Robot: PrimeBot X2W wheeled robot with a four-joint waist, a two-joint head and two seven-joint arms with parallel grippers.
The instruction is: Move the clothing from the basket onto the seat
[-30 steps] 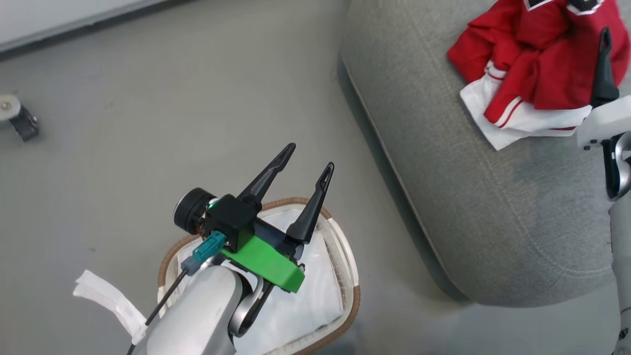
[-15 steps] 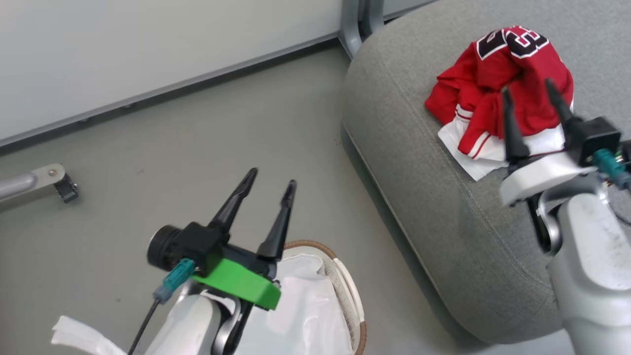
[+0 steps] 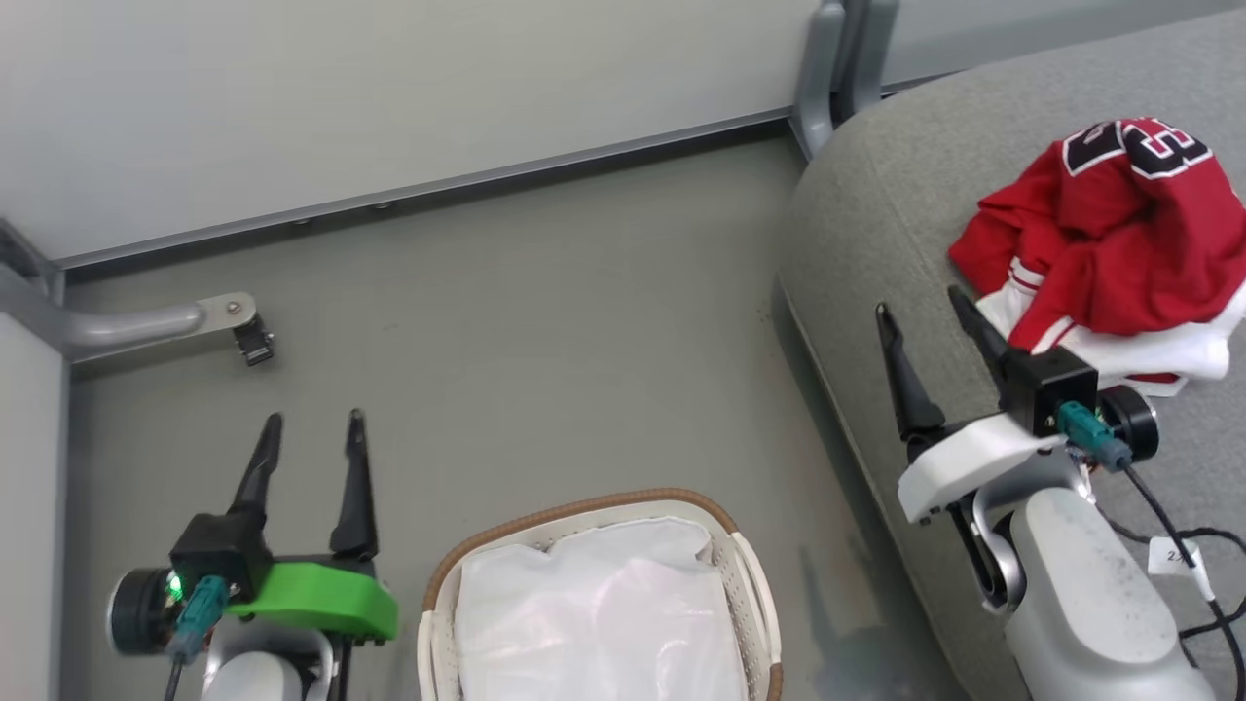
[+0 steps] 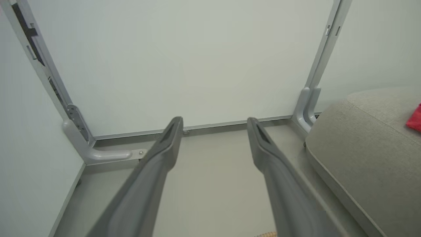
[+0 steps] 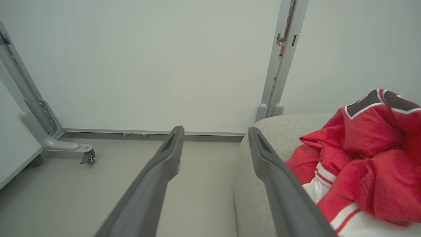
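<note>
— Where is the clothing?

— The clothing [image 3: 1110, 263] lies in a crumpled red heap on the grey seat [image 3: 876, 224], up and to the right of the basket [image 3: 584, 508] and well apart from it. The jersey's black, white-edged numerals sit at the far top of the heap. White fabric spreads out under the side nearer the basket.

— And the basket?

— It stands on the floor [image 3: 535, 341], and its white lining [image 3: 594, 613] shows inside the brown rim. The seat's rounded edge runs past to the right of it.

— The left gripper?

— The left gripper [image 3: 315, 417] is just left of the basket, above the floor. Its two dark fingers are parted, hold nothing, and point toward the wall [image 3: 389, 97].

— The right gripper?

— The right gripper [image 3: 919, 299] is right of the basket, over the seat. It is also spread open and grips nothing. The finger farther from the basket is right beside the heap's white edge, and I cannot tell whether they touch.
</note>
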